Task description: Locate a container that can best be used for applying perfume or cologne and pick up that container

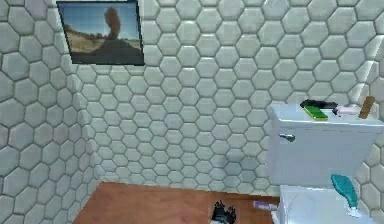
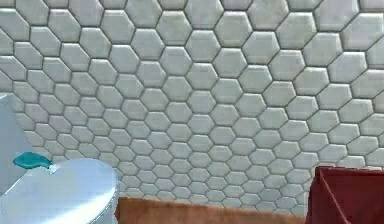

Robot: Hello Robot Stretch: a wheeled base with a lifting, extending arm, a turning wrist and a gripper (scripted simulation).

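A white toilet (image 1: 318, 150) is seen at the forward view's right, against a wall (image 1: 200, 90) of six-sided tiles. A teal bottle (image 1: 345, 189) is laid on the toilet's closed lid, in front of the tank. It is seen again at the arm side view's left (image 2: 32, 161), on the round white lid. On top of the tank a green thing (image 1: 316, 112), a pale pink thing (image 1: 347, 110) and a small brown thing (image 1: 368, 106) are lined up. A framed picture (image 1: 100, 32) is hung high on the wall. The dark gripper (image 1: 222, 211) is seen over the wooden floor (image 1: 150, 205). A dark red box (image 2: 350, 195) is seen at the arm side view's right. How the gripper is set cannot be told.
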